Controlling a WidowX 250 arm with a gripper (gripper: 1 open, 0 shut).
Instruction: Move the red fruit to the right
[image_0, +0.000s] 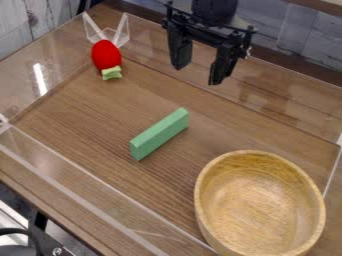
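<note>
Desk (80, 120): wood-grain, walled in clear panels; a wide sweep could knock the wall. Wooden bowl (261, 205): large, near right corner, well clear of the work. Gripper (203, 62): hanging over the far middle, fingers (178, 50) spread wide, holding nothing; a descent off-centre would likely nudge the target away. Green block (159, 133): mid-desk, lying slantwise; a low carry rightward might clip it. Red fruit (104, 55): far left, by the back wall, untouched; small and rounded, so liable to slip or roll.
</note>
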